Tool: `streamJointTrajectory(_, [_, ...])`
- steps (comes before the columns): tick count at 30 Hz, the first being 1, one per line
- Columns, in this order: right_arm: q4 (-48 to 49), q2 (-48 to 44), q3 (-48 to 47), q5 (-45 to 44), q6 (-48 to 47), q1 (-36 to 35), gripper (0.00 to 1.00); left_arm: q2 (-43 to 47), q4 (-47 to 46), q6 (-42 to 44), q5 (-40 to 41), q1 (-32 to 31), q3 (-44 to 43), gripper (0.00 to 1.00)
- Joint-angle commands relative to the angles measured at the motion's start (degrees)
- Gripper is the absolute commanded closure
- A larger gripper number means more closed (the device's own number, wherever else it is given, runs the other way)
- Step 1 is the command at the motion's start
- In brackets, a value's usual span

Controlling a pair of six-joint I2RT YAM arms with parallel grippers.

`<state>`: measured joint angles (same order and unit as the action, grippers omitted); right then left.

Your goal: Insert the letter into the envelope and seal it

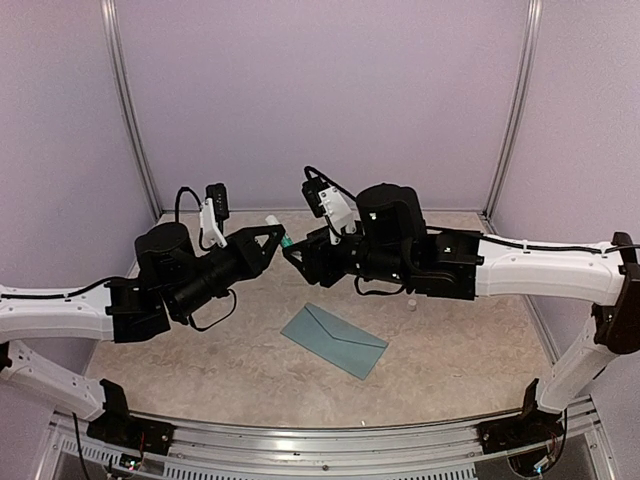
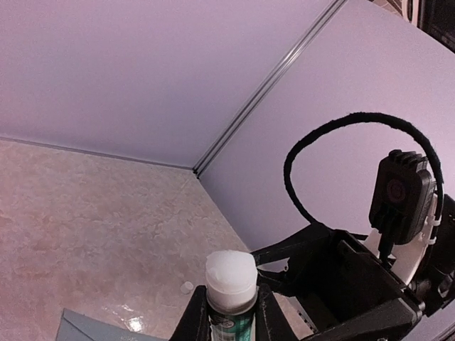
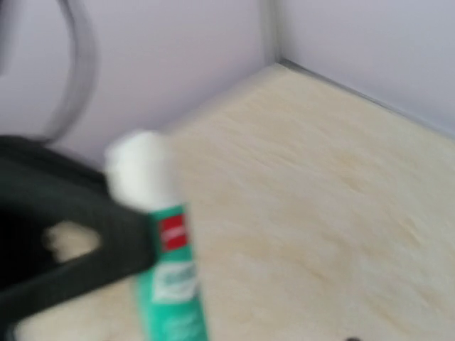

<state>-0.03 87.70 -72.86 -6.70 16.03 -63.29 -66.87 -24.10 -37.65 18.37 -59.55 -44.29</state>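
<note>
Left gripper (image 2: 231,323): clenched on the glue stick (image 2: 230,284) – a finger presses each side of the green tube, and the white cap points up and back toward the wrist.
Right gripper (image 1: 297,252): raised nose to nose with the left gripper at the stick's other end; it is open, not gripping the stick.
Envelope (image 1: 333,340): flat on the table (image 1: 450,350), below the two grippers and nearer the arm bases, touching neither.
Long axis: runs diagonally from far-left to near-right, with the flap's V facing up.
Direction from stick: down and a little to the robot's right; both arms are about equally near.
Cap (image 1: 410,305): still on the stick; the small white piece well right of the envelope is something else.
Letter: no loose sheet shows; likely inside already.
Next move: probably close the right gripper on the stick's other end.
</note>
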Motion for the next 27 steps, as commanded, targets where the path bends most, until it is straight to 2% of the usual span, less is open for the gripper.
streamJointTrajectory(1, [17.9, -6.5, 9.4, 31.1, 3.5, 4.6, 0.28, 3.5, -4.1, 3.4, -12.7, 1.5, 1.3, 1.0])
streamJointTrajectory(5, [30.4, -7.5, 16.1, 43.7, 12.6, 7.5, 0.25, 4.8, -9.9, 3.4, -25.2, 3.6, 3.4, 1.0])
streamJointTrajectory(10, [35.9, -6.1, 16.8, 48.5, 16.0, 7.8, 0.31, 5.1, -15.2, 3.4, -34.0, 3.9, 4.2, 1.0])
streamJointTrajectory(16, [37.3, -4.0, 15.4, 50.7, 17.2, 7.5, 0.47, 4.4, -16.6, 3.5, -36.6, 3.6, 3.8, 1.0])
streamJointTrajectory(27, [38.3, -2.9, 14.6, 51.3, 18.1, 7.4, 0.71, 3.9, -16.1, 3.9, -36.9, 3.5, 3.6, 1.0])
